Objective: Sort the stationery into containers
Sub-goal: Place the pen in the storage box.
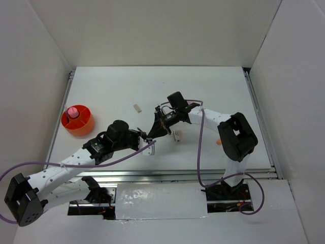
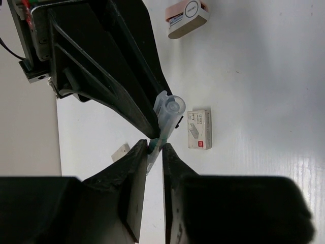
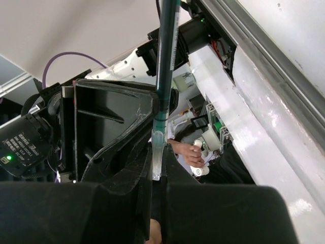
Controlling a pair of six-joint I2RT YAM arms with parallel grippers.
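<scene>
Left wrist: left hand (image 2: 155,151), right hand (image 3: 157,170) clench pen (image 2: 170,109), capped end at right hand.

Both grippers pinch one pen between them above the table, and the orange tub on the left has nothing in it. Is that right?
Only the tub is wrong: in the top external view the orange tub holds a pink cylinder. The left gripper and right gripper do both pinch the pen.
</scene>
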